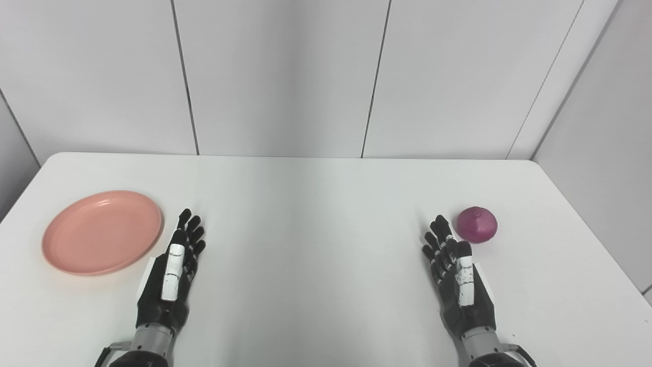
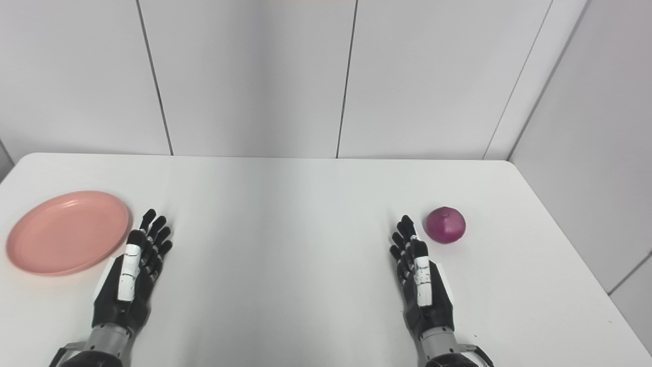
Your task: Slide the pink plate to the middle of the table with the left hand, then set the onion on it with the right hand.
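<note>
You're at the very start: the pink plate sits at nine o'clock on the table, shallow and bare. Your left hand, fingers apart and holding nothing, lies just beside it; reach over its rim and draw it toward the centre. The right hand, also spread, waits near the onion at three o'clock.
</note>
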Controlling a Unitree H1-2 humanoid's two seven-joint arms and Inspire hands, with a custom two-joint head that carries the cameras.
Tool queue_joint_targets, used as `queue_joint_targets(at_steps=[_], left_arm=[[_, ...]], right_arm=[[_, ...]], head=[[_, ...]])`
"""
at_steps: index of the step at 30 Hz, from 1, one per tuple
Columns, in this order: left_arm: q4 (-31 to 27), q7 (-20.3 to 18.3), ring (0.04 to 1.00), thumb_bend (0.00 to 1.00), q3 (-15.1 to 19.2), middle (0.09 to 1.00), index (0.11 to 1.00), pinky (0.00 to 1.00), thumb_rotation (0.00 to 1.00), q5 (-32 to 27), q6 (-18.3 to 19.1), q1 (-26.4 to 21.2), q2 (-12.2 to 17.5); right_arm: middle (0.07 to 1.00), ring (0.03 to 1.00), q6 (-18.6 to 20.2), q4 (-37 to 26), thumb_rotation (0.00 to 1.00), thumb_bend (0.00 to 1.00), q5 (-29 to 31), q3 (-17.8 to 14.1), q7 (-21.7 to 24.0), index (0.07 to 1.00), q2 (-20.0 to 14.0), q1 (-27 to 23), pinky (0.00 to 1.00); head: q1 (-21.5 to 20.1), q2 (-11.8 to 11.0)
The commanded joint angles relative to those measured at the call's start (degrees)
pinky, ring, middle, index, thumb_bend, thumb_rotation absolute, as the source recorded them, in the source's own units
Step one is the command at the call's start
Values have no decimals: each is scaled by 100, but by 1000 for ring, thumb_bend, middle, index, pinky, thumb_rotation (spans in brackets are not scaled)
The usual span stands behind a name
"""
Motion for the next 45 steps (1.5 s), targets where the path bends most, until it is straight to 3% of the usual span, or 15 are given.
queue_joint_targets(at_steps=[1, 6, 20, 45], left_arm=[[197, 79, 1000, 746, -52, 1000, 1000, 1000, 937, 40, 115, 261, -101], [176, 95, 1000, 727, -69, 1000, 1000, 1000, 946, 67, 120, 266, -100], [174, 81, 1000, 739, -49, 1000, 1000, 1000, 935, 8, 112, 259, -87], [165, 67, 1000, 733, -77, 1000, 1000, 1000, 948, 19, 173, 247, -55]], right_arm=[[1000, 1000, 81, 487, 971, 930, 46, -11, 78, 1000, -45, 343, 1000], [1000, 1000, 83, 514, 993, 883, 86, -25, 104, 1000, -63, 340, 1000], [1000, 1000, 77, 465, 999, 872, 38, 8, 79, 1000, -56, 352, 1000], [1000, 1000, 96, 458, 980, 897, 79, -13, 49, 1000, -25, 339, 1000]], head=[[33, 10], [-23, 12], [-41, 20], [-34, 14]])
